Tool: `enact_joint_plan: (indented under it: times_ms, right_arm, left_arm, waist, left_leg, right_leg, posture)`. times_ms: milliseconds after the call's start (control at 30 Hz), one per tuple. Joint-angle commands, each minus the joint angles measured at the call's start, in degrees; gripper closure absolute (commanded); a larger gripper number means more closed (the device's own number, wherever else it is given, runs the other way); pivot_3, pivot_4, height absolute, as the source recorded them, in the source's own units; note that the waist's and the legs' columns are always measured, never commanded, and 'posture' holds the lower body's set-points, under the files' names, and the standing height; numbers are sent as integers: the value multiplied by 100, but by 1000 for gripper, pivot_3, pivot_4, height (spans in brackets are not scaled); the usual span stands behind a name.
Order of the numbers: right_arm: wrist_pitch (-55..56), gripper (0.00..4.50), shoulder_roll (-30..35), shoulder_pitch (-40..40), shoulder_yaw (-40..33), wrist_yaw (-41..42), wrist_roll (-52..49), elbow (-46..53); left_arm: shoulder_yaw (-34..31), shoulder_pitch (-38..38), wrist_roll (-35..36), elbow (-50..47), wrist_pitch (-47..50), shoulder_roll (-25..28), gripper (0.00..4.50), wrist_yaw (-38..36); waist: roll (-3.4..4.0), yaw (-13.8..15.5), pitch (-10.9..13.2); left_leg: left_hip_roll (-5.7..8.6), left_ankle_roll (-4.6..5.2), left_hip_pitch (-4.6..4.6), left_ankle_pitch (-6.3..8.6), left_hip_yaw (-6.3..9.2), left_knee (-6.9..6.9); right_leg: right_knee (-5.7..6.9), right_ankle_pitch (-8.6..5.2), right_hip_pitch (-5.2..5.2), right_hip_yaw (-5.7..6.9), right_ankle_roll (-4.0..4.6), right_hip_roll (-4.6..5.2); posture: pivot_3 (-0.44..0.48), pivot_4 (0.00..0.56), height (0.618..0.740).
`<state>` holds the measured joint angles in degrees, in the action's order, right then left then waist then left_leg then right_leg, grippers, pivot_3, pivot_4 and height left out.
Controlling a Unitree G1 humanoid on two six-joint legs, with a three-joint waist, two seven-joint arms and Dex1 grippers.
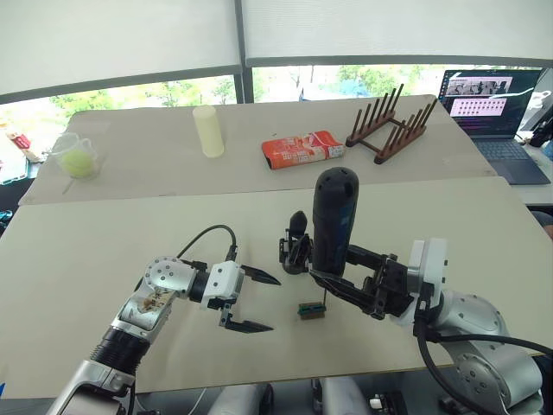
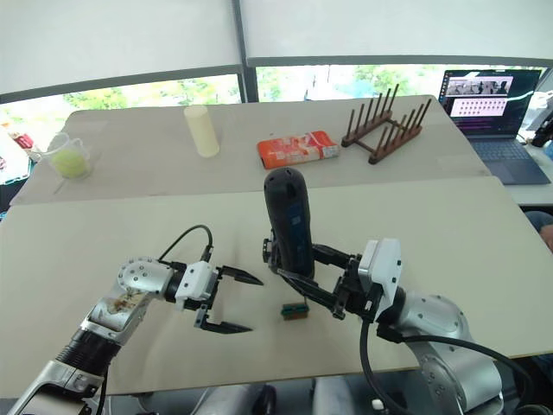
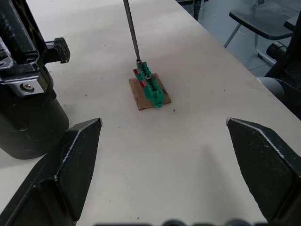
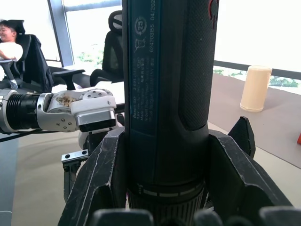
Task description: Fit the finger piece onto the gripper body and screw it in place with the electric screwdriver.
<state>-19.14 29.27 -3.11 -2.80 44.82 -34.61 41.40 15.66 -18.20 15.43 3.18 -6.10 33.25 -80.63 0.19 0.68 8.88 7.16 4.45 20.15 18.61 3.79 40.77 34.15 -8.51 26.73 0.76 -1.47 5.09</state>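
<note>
My right gripper (image 1: 333,268) is shut on the electric screwdriver (image 1: 332,220), a thick black cylinder held upright over the near table. Its thin metal bit (image 3: 131,30) comes down onto a small green block (image 1: 311,310) lying on a scrap of cardboard. Just behind the screwdriver stands the gripper body (image 1: 294,246), black on a round dark base (image 3: 28,127), with one pointed finger sticking up. To the left of the green block my left gripper (image 1: 257,302) is open, holding nothing, its fingers (image 3: 77,165) spread wide. The finger piece is at the gripper body.
On the far table stand a cream cylinder (image 1: 208,130), a red-orange packet (image 1: 302,149), a wooden rack (image 1: 389,125) and a clear cup holding a yellow-green ball (image 1: 78,158). A laptop (image 1: 492,104) is at the far right. A person (image 4: 11,33) sits among office chairs.
</note>
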Motion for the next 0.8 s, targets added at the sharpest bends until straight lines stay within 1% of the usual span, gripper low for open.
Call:
enact_joint_plan:
  times_ms: [33, 800]
  right_arm:
    - [122, 2605, 13, 130, -33, -28, -151, 186]
    - [82, 2605, 88, 129, 35, -1, -183, 143]
  left_arm:
    - [-6, -83, -11, -58, -103, 0, 0, -11]
    - [6, -91, -26, -98, -97, 3, 0, -2]
  waist:
    - [0, 0, 0]
    - [0, 1, 0]
  left_leg:
    - [0, 0, 0, 0, 0, 0]
    - [0, 0, 0, 0, 0, 0]
  right_leg:
    - [0, 0, 0, 0, 0, 0]
    - [0, 0, 0, 0, 0, 1]
  posture:
    - [0, 150, 740]
    - [0, 150, 740]
